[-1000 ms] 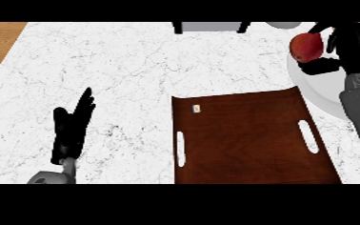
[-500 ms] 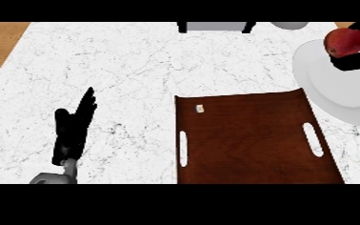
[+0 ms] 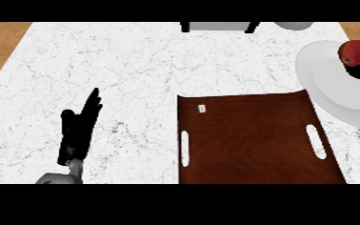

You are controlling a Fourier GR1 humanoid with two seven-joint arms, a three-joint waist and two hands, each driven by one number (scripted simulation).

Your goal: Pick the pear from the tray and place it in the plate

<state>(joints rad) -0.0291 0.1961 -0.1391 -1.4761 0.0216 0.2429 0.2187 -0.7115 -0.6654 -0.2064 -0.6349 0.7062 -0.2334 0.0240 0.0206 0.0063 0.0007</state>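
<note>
The head view, the only 1 on hand, looks steeply down on a white marbled worktop (image 3: 141, 76). The brown wooden tray (image 3: 253, 140) lies at the lower right, its 2 slot handles showing pale on either side and a small pale label near its far left corner; nothing rests on its surface, so the pick-up half of the task reads as done. The pear (image 3: 350, 52), reddish and cut by the right edge of the view, sits over the white plate (image 3: 320, 76), which lies just beyond the tray's far right corner and is itself partly out of view. A dark shape shows just under the fruit at the edge, too small and too cropped to say whether it belongs to the right hand, and whether the fruit rests on the plate or is held just above it cannot be told, so I cannot tell how that hand's fingers stand. The left hand (image 3: 77, 128) rests at the lower left on the bare worktop, well apart from the tray, its fingers straight and pressed together, pointing away from the robot and pinching nothing. Judging from this, what is left is at most the release of the fruit onto the plate and the right arm's pulling back.
</note>
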